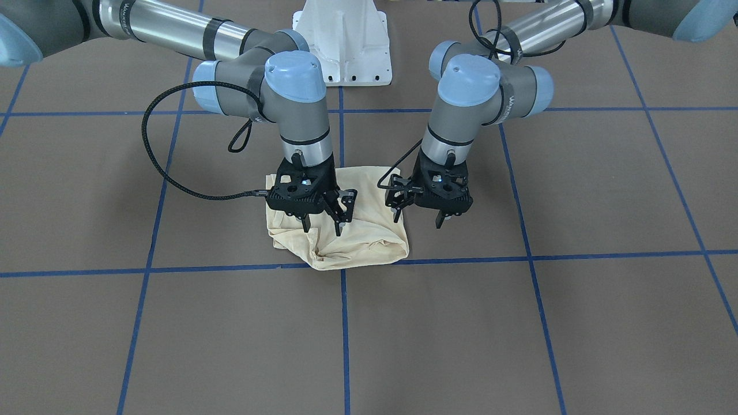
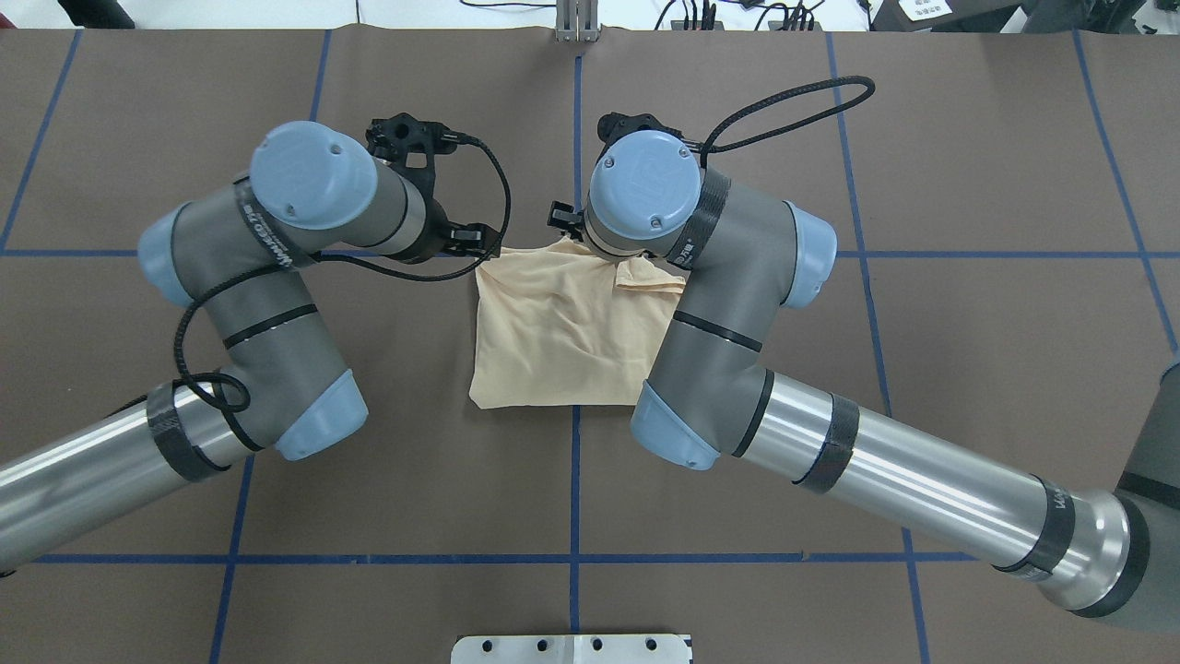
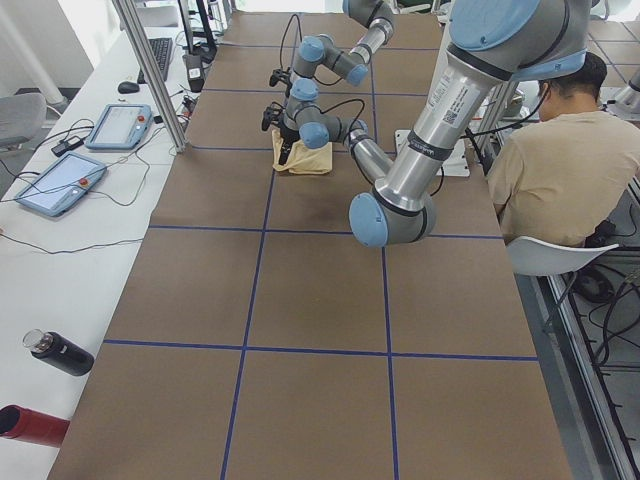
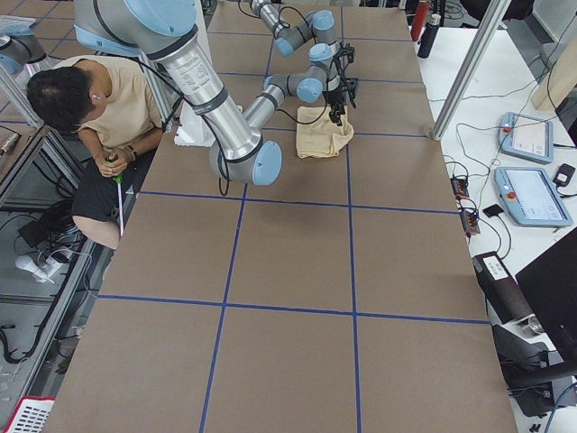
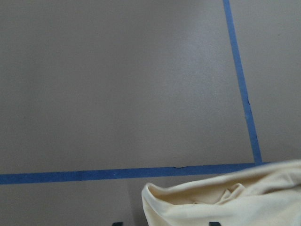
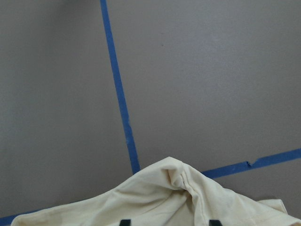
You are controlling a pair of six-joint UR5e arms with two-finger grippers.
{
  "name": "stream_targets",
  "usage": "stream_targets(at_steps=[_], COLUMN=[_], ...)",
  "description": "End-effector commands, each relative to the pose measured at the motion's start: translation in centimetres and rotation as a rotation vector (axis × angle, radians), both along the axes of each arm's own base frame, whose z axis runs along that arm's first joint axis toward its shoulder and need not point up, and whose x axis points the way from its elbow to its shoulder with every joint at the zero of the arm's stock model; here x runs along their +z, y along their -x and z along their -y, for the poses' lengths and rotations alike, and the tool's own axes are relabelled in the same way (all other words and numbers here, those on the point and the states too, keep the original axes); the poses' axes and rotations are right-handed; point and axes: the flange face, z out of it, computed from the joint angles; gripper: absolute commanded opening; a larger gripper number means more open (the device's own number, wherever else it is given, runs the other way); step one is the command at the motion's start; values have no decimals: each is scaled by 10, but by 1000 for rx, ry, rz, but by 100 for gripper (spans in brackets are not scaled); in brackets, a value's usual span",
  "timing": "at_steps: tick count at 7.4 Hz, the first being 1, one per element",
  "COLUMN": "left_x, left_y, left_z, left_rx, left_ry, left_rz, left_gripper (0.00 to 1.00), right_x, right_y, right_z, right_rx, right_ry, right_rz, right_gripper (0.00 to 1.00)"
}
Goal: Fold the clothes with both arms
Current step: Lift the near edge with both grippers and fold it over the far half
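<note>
The clothes [image 1: 360,245] lie as one folded cream-yellow bundle on the brown table, also seen from above [image 2: 562,332]; no print shows. My right gripper [image 1: 322,227] hangs over the bundle's left part in the front-facing view, fingers apart and open. In its wrist view, two fingertips [image 6: 124,221] straddle a raised fold of the clothes [image 6: 164,197]. My left gripper [image 1: 418,219] stands open at the bundle's other edge, one finger beside the cloth and one over bare table. Its wrist view shows the clothes' corner [image 5: 225,202] at the bottom. From overhead, both wrists hide only part of the fingers.
The white pedestal base [image 1: 343,40] stands behind the bundle. Blue tape lines [image 1: 346,323] divide the table into squares. A person [image 3: 560,150] sits beside the table on the robot's side. Tablets [image 3: 60,180] and bottles [image 3: 60,352] lie on a side bench.
</note>
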Motion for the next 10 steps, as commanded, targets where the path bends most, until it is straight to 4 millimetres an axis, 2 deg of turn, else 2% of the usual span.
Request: stream_targets(at_steps=[1, 2, 3, 4, 5, 8, 9, 10], left_x=[18, 18, 18, 18, 18, 18, 18, 18], left_y=[33, 34, 34, 34, 34, 34, 34, 34], left_z=[5, 5, 5, 5, 6, 5, 5, 5], left_rx=[40, 38, 38, 38, 37, 34, 34, 34], left_ry=[-56, -57, -57, -57, -57, -51, -50, -50], left_rz=[28, 27, 27, 27, 27, 25, 26, 26], left_gripper=[100, 100, 100, 100, 100, 100, 100, 100], right_x=[7, 24, 48, 51, 49, 82, 86, 78], right_y=[50, 64, 76, 78, 71, 30, 15, -1], right_z=[-52, -51, -44, -41, -31, 48, 72, 91], right_rx=[-39, -29, -36, -37, -53, -40, -32, -24], right_ry=[-38, -41, -28, -37, -77, -175, -213, -236], right_rz=[-41, -84, -136, -152, -171, -276, -279, -276], right_gripper=[100, 100, 100, 100, 100, 100, 100, 100])
